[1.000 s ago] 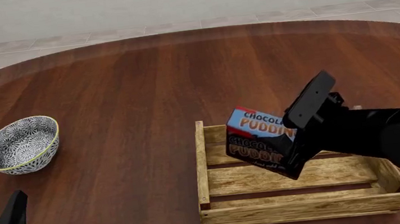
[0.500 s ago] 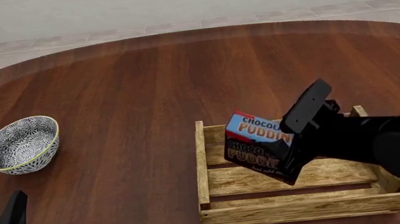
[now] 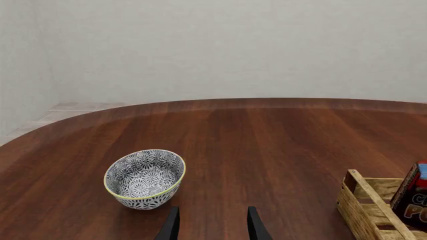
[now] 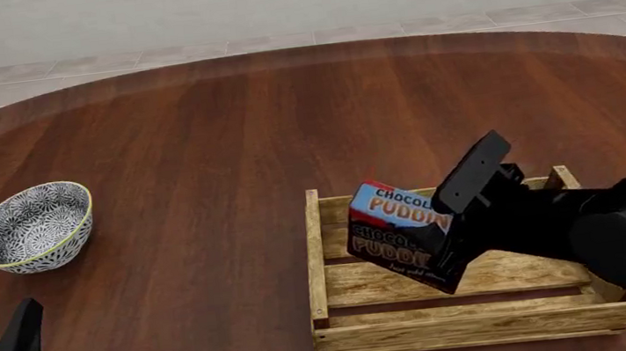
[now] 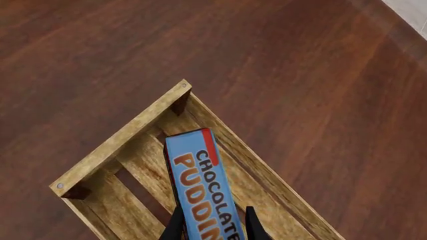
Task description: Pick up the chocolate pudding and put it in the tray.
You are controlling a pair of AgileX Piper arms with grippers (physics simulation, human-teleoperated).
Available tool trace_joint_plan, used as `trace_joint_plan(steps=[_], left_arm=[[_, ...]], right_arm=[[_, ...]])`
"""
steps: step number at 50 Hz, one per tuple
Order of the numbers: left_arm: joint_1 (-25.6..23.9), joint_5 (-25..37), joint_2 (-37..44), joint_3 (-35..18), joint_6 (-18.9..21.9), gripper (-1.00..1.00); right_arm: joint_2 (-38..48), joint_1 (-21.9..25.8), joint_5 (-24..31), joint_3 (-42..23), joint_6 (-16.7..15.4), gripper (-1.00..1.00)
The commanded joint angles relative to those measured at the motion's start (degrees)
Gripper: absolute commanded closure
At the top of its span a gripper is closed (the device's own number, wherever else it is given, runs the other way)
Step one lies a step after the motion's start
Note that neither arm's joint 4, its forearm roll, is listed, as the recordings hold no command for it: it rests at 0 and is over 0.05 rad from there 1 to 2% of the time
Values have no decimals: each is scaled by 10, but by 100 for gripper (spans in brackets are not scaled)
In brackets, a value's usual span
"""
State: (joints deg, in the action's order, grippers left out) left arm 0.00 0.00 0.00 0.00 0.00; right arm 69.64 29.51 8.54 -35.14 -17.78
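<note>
The left gripper (image 3: 212, 227) idles with fingers apart, near the bowl (image 4: 32, 227). Rightward, the right gripper (image 4: 448, 244) is clamped on the chocolate pudding (image 4: 397, 235); the carton hangs tilted over the tray (image 4: 319, 263), long axis running out from the fingers, slats directly beneath.

The left gripper (image 3: 212, 226) shows as two dark fingers (image 3: 171, 227) low in the picture, with a gap between them and nothing in it. They are above the brown wooden table (image 3: 267, 135). A round bowl (image 3: 145, 178) with a yellow rim and a grey pattern sits on the table, near the fingers. At the edge of the picture is a corner of the tray (image 3: 365, 210). The pudding (image 3: 413, 196) pokes up inside it, tilted. A pale wall (image 3: 220, 47) stands behind the table.
</note>
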Motion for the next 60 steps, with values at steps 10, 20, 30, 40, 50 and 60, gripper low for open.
trace_joint_plan(steps=[10, 20, 30, 40, 50, 60], left_arm=[[0, 0, 0, 0, 0, -100], [0, 0, 0, 0, 0, -100], [0, 0, 0, 0, 0, -100], [0, 0, 0, 0, 0, -100], [0, 0, 0, 0, 0, -100], [0, 0, 0, 0, 0, -100]], right_arm=[[21, 4, -19, 3, 20, 100], [32, 4, -27, 3, 20, 100], [41, 7, -34, 3, 22, 100], [46, 9, -40, 7, 24, 100], [56, 20, -46, 11, 20, 100], [60, 19, -47, 9, 20, 100]])
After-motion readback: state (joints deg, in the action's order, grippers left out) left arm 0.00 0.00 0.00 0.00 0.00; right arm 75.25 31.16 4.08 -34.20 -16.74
